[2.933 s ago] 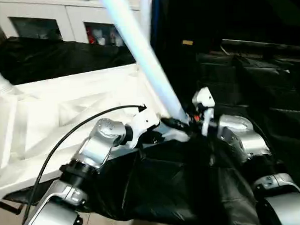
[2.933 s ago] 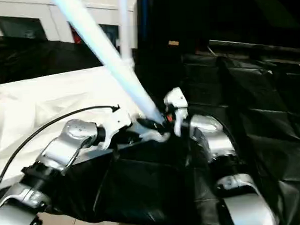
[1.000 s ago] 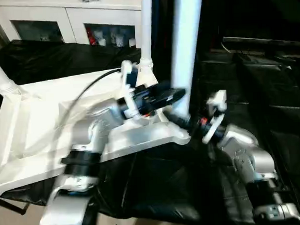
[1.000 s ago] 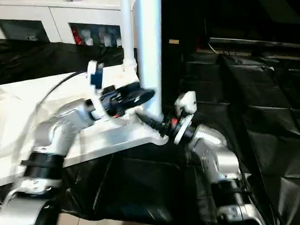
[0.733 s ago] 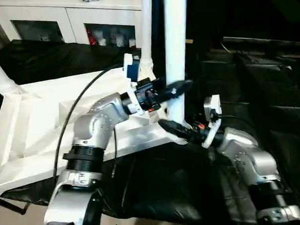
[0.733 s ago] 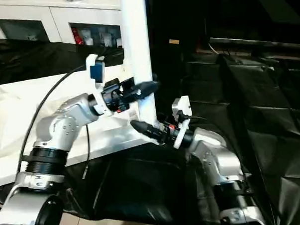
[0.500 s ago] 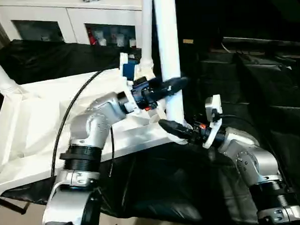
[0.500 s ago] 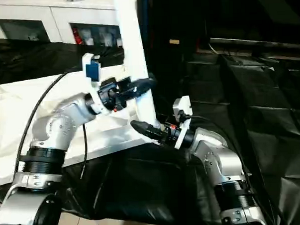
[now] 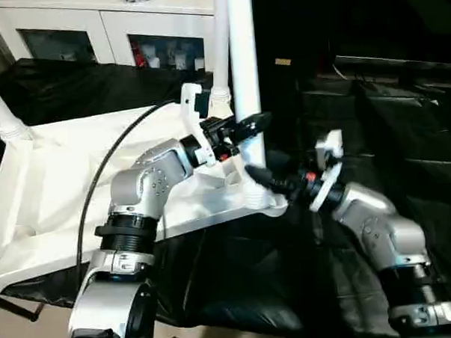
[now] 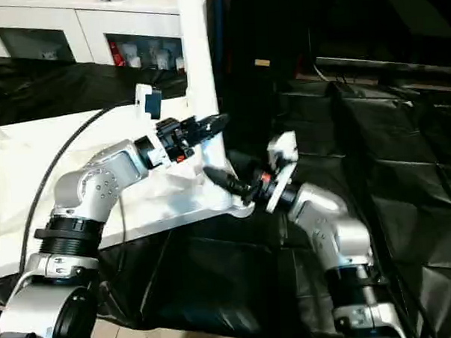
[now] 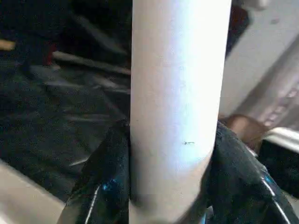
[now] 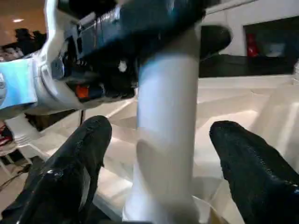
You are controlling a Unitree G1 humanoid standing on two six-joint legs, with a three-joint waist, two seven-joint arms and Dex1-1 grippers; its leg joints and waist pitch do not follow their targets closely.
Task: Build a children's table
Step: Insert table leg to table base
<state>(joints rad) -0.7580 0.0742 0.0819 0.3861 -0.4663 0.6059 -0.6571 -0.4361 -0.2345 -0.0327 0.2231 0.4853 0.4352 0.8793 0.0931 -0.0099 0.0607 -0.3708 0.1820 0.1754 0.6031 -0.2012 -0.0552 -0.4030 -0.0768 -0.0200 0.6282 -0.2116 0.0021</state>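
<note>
White plastic, the upright table leg (image 9: 243, 78) stands in the near corner socket of the upturned tabletop (image 9: 54, 176), clamped by the left gripper (image 9: 248, 127). The right gripper (image 12: 159, 154) straddles its base, fingers (image 12: 74, 172) spread, untouching. A second leg (image 9: 220, 49) rises behind; the glass-door cabinet (image 9: 100, 32) is partly hidden.

The white plastic rectangular table top (image 9: 54, 176) lies ribbed underside up on the bench draped in black sheeting (image 9: 238, 281), filling the area from 9 to 11 o'clock. At its near right corner, around the centre of the head view, a long white tubular leg (image 9: 244, 71) stands upright in the round corner socket (image 9: 266, 203). A second white leg (image 9: 220, 42) stands just behind it at 12 o'clock, and a third (image 9: 0, 115) rises at the far left corner at 10 o'clock. The left end effector (image 9: 250, 127) sits on the front leg from 9 o'clock, above the right end effector (image 9: 259, 175), which flanks the leg's base from 3 o'clock. Behind the bench, at 11 o'clock, stands a white glass-door cabinet (image 9: 92, 32).
</note>
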